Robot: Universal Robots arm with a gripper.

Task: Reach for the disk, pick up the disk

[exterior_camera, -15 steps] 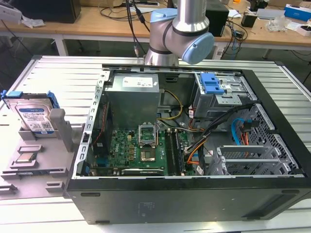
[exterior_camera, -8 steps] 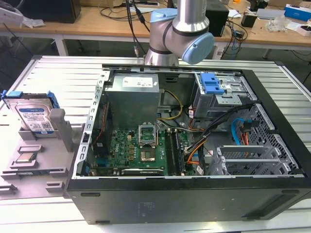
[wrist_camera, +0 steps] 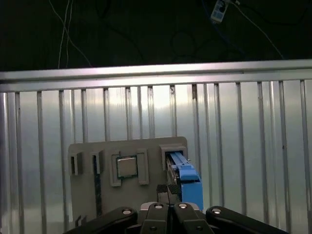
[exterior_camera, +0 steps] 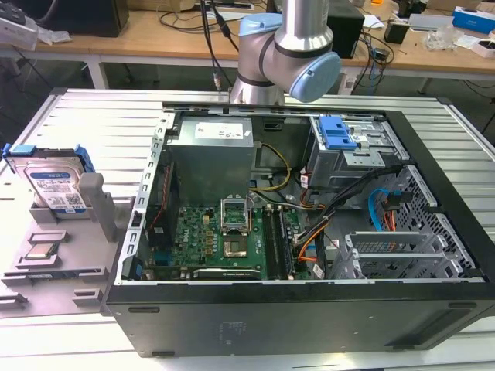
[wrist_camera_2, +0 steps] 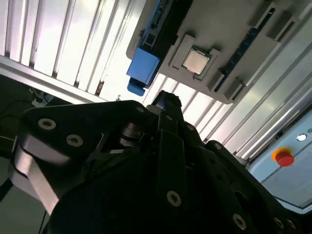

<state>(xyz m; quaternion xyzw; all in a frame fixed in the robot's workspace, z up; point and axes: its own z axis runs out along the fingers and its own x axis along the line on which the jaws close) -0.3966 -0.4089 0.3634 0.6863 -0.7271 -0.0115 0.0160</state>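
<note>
My claw [wrist_camera: 168, 191] hangs clenched, empty, over the disk [exterior_camera: 54, 189] standing on edge in its grey holder [exterior_camera: 94, 207]. I should spread it, straddling the broad faces.

1. The arm [exterior_camera: 298, 19] is a round tube of brushed silver metal.
2. Below the tube sit rounded joint housings [exterior_camera: 255, 66] in smooth grey.
3. A round, pale blue cap [exterior_camera: 315, 77] closes one housing, and another of the same blue tops the one beside it.
4. The gripper [wrist_camera_2: 165, 103] is matt black in both wrist views, built of flat angular plates and links.
5. Small round silver screws [wrist_camera_2: 74, 140] dot those plates. In the first wrist view, four screws [wrist_camera: 157, 207] sit in a row.
</note>
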